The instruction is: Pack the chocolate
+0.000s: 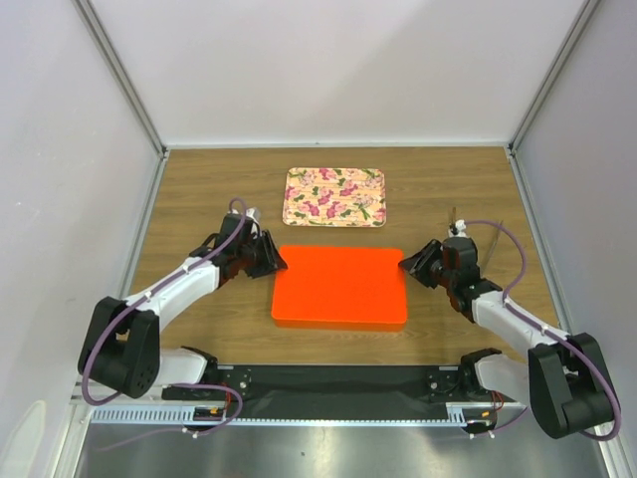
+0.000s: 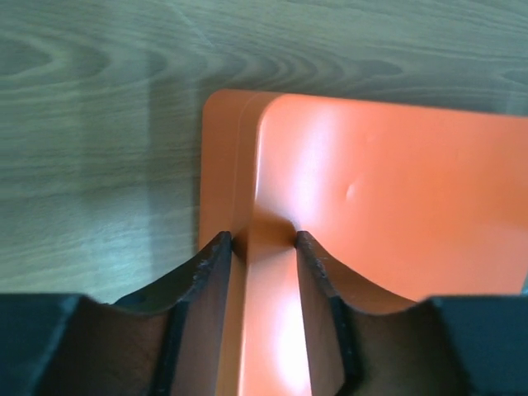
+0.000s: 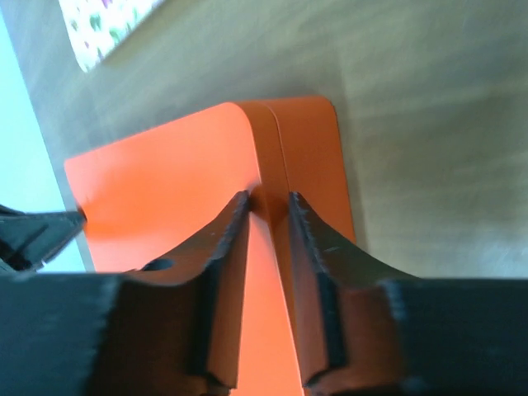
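No chocolate shows; presumably it lies under the orange lid [image 1: 338, 287]. The left gripper [image 2: 262, 241] and right gripper [image 3: 268, 200] are each at a lid rim; whether they are pinching it or just around it is hard to tell. Packing seems nearly done. The floral tray [image 1: 334, 196] sits beyond.

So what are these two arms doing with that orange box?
Each arm has its gripper at one end of the orange box: the left gripper straddles its left rim, the right gripper its right rim. Whether they are pinching it or just around it is hard to tell. A floral tray lies behind the box. No chocolate is in view.
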Robot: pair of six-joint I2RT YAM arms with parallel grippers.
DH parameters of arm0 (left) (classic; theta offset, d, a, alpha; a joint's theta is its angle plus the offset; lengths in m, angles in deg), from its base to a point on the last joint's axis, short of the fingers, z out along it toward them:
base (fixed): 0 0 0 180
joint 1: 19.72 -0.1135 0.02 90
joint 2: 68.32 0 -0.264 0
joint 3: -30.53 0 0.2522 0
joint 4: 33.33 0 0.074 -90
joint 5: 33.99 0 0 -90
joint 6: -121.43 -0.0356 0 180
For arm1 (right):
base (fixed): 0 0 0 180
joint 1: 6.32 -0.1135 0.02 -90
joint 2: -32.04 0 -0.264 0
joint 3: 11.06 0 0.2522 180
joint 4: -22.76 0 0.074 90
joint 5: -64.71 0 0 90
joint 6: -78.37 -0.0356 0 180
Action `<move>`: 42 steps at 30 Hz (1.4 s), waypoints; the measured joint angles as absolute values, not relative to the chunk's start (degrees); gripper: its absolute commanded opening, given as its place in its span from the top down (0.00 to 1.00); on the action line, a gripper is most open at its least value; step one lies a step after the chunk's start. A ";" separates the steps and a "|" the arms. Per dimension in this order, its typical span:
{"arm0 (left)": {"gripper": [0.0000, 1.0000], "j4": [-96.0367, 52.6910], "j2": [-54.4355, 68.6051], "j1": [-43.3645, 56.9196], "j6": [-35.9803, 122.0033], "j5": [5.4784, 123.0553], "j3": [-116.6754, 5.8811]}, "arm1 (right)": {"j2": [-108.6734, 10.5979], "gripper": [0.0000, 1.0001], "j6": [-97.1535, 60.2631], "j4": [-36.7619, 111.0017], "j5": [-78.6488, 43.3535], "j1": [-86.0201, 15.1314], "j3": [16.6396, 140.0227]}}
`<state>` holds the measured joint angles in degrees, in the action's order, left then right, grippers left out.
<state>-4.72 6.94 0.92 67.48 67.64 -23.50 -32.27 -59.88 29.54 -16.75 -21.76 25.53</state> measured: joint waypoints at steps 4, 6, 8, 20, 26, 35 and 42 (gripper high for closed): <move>0.33 -0.21 5.11 1.42 67.44 65.81 -24.59 | -31.03 0.65 -59.36 37.63 -14.70 -23.68 28.02; 0.30 2.39 3.86 1.84 67.35 64.78 -26.30 | -31.09 0.62 -58.87 41.37 -13.76 -24.32 29.68; 0.29 4.64 2.46 2.04 67.33 63.40 -28.70 | -31.07 0.61 -58.26 44.49 -13.41 -24.64 30.75; 0.42 6.34 -8.16 2.12 65.93 66.25 -28.09 | -29.10 0.66 -50.96 62.76 -14.79 -23.60 41.07; 0.50 3.44 -9.14 2.17 68.01 68.52 -17.47 | -21.76 0.77 -50.50 58.28 -4.93 -25.39 38.03; 0.48 -4.50 -10.70 2.74 72.58 71.27 -13.01 | -18.98 0.82 -52.73 48.14 6.50 -25.65 23.25; 0.12 5.71 -11.13 2.93 67.99 69.94 -25.86 | -19.86 0.22 -45.98 64.93 -0.71 -25.30 39.01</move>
<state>5.71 -11.13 2.93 67.99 69.94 -25.86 -19.86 -45.98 64.93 -0.71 -25.30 39.01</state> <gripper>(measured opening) 0.702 0.421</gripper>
